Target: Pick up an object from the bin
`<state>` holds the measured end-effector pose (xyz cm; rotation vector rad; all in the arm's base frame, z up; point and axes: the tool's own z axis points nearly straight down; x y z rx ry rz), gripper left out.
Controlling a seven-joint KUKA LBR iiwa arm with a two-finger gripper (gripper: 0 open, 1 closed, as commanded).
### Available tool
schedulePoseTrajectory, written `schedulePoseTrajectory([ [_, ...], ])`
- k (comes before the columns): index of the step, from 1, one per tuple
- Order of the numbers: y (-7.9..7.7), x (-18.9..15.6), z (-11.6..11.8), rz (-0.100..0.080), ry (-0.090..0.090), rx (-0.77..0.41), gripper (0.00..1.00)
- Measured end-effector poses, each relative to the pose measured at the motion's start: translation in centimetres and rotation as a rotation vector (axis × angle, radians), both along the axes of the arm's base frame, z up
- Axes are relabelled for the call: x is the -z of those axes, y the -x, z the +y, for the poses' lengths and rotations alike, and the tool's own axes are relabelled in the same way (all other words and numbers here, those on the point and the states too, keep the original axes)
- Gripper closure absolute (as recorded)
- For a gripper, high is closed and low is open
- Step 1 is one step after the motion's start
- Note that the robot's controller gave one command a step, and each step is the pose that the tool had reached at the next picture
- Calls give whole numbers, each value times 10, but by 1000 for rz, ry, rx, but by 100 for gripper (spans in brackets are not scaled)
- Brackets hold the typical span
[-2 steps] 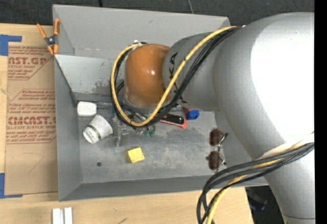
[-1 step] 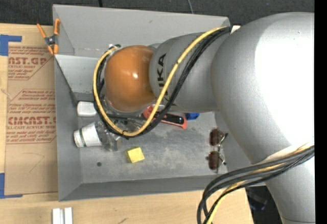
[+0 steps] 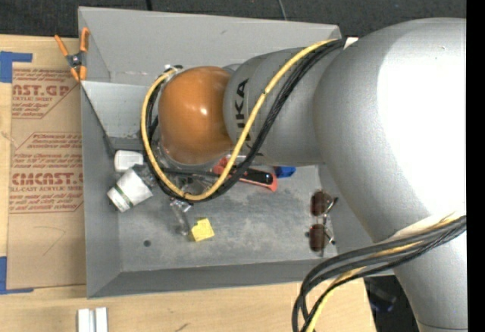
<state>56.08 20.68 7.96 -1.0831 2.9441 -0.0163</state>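
Observation:
My gripper [image 3: 182,218] pokes out below the arm's orange cover, low over the bin floor left of the middle. A small yellow block [image 3: 201,230] lies just to its right, very close or touching. A white cylindrical bottle [image 3: 129,190] lies on its side to the gripper's left. Behind that bottle is another white piece [image 3: 127,160], partly under the arm.
A red-handled tool [image 3: 256,176] and a blue piece [image 3: 284,170] stick out from under the arm near the bin's middle. Brown sunglasses [image 3: 321,220] lie at the right by the arm. The arm hides most of the bin's back and right.

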Motion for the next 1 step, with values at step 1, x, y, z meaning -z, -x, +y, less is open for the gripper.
schedulePoseTrajectory([
  [1,-1,-1,1,-3,-4,-1,0],
])
